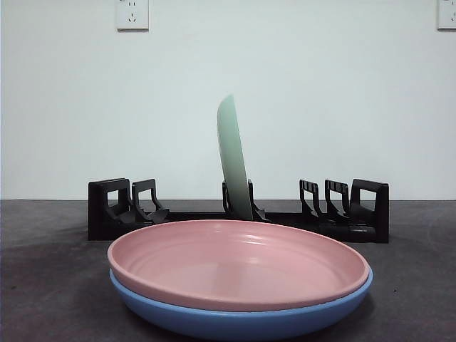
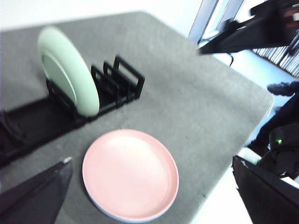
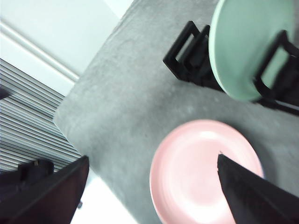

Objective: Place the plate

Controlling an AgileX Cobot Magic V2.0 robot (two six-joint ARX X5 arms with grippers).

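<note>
Left claw (image 2: 154,186) jaws apart, empty | right claw (image 3: 152,186) jaws apart, empty | pink plate (image 1: 239,262) below both, on blue plate (image 1: 242,320) | green plate (image 1: 233,160) beyond in rack (image 1: 239,214)

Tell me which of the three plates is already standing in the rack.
The green plate. It stands on edge in a middle slot of the black rack, leaning a little. The pink plate lies flat, stacked on the blue plate, in front of the rack.

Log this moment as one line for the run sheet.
green plate: upright in rack | pink plate: stacked on blue plate | left hand: open, aloft | right hand: open, aloft
</note>
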